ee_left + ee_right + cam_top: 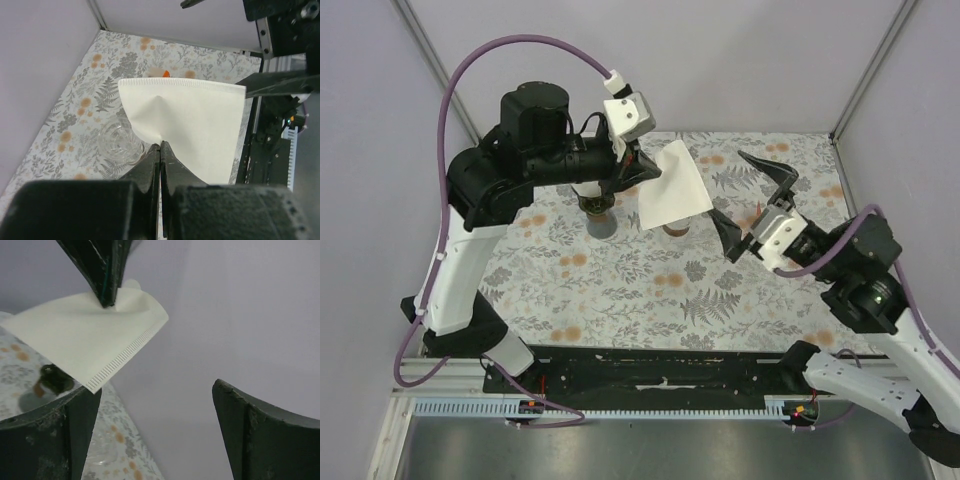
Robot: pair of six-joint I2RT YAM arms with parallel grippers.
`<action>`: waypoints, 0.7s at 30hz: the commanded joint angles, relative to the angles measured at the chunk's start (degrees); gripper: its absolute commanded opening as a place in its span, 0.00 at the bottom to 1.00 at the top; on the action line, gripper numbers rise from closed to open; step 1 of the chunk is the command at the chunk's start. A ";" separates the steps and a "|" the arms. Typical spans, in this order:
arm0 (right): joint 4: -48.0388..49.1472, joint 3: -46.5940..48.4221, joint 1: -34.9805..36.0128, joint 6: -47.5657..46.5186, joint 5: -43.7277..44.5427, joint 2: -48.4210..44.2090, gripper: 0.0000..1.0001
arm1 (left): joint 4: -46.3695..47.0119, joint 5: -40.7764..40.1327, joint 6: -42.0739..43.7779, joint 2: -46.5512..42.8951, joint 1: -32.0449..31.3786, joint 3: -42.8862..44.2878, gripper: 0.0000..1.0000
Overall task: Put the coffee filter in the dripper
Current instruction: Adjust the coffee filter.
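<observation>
Left gripper (642, 172) was pinched on filter (672, 185) edge, with filter airborne at far centre. Right gripper (727, 184) was wide and empty, just right of filter. Dripper (119, 143) stood empty below. Filter was off table; seating was not yet done.

This is a robot test cell in a lab. Plain pale walls (720, 60) set in bare metal posts (434, 60) box in a table (620, 295) covered with a flowered cloth. Along its near edge two robot arms (460, 270) are bolted to a black rail (600, 362). Purple cables (535, 38) loop off them, and a slotted cable duct (650, 408) runs just in front of the rail.
</observation>
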 commanded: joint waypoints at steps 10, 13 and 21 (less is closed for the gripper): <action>-34.77 20.29 -13.14 19.08 -42.14 10.68 0.98 | -9.56 3.20 14.76 -3.54 -1.90 0.14 0.02; -35.03 23.89 -16.22 24.97 -43.44 14.46 0.98 | -9.65 3.65 14.93 -3.98 -2.25 -0.21 0.02; -33.55 26.63 -19.39 29.29 -57.77 17.63 0.98 | -9.82 1.80 15.29 -4.42 -2.43 -0.48 0.02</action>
